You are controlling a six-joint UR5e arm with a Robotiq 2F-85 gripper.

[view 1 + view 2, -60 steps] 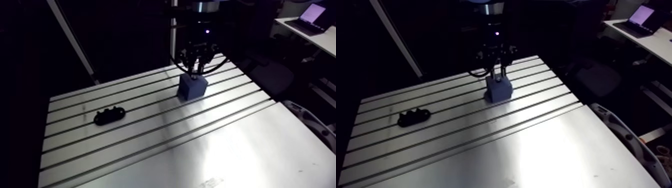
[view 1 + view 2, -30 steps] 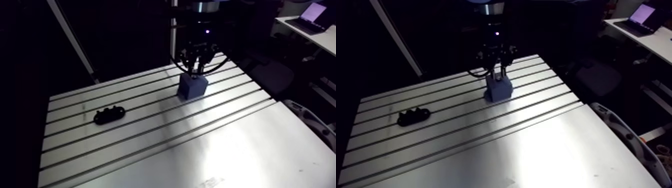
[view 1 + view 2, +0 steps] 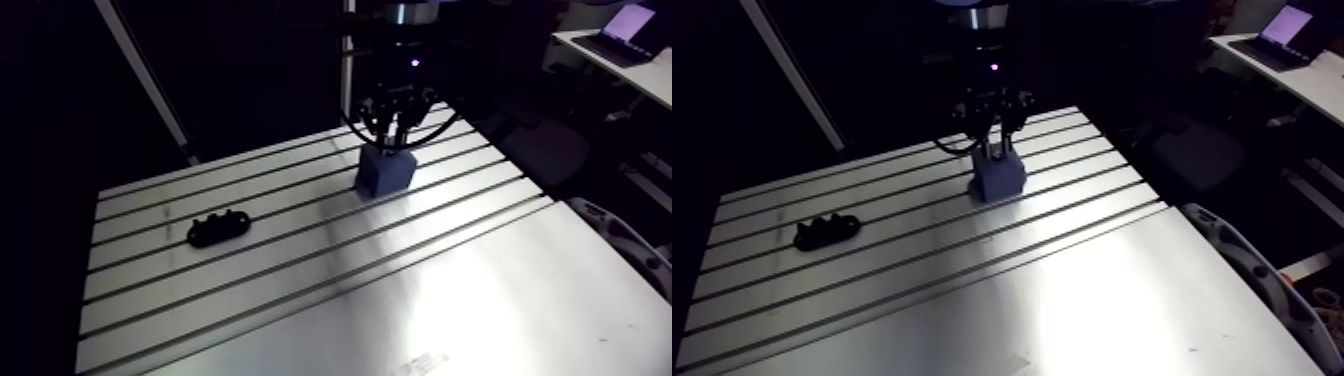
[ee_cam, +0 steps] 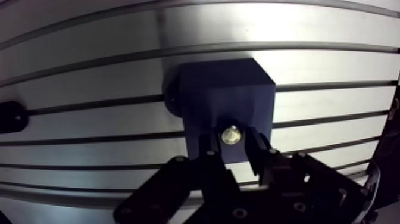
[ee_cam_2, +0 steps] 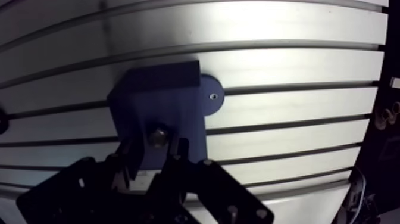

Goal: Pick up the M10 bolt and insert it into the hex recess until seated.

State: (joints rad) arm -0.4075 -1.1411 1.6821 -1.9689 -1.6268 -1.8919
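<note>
The M10 bolt [image 4: 231, 135] is showing end-on in the wrist view as a small bright metal circle, sitting between the two fingers and directly over the top face of the blue block [image 4: 226, 101]. The gripper [image 4: 232, 143] is closing narrowly on it, one dark finger [image 4: 209, 146] pressing against each side of the shank. The bolt's lower end is hidden by the block's top, so how deep it is sitting in the recess probably cannot be judged from here. A round tab [image 5: 211, 95] with a small hole is sticking out from the block's base onto the table.

In the arm view the block [image 3: 385, 172] is standing in the upper middle of the frame, across the slots of the aluminium table [image 3: 450, 300], with the gripper [image 3: 398, 125] hanging straight down onto its top. A black part [image 3: 218, 229] with a lumpy outline is lying flat at the left of the frame, well apart from the block, over one of the slots.
</note>
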